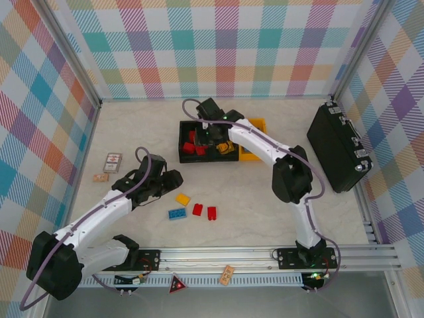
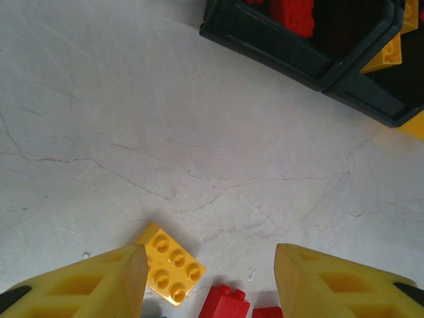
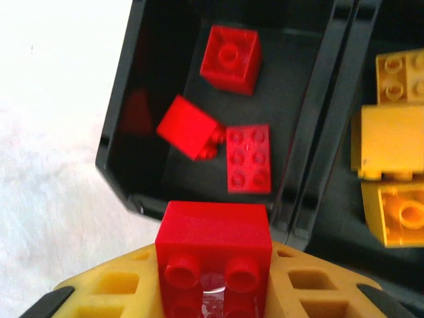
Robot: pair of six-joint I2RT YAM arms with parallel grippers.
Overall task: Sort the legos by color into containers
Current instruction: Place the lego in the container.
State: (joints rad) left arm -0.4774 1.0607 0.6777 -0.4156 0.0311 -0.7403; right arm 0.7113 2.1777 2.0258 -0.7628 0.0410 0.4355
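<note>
1. Pale marbled tabletop [image 1: 278,212] inside plaid walls [image 1: 225,46]: your right gripper [image 3: 213,291] pinches a red brick [image 3: 213,242] over the near rim of the black bin [image 3: 122,99], which holds three other red bricks [image 3: 248,159].
2. Expect light, rigid, slick plastic. Hold its flat side walls, not the studs.
3. Its studs face the wrist camera. It looks squarish, with no clear long axis.
4. Your left gripper [image 2: 211,275] hangs spread above a yellow brick [image 2: 170,271] lying studs-up on the table.
</note>
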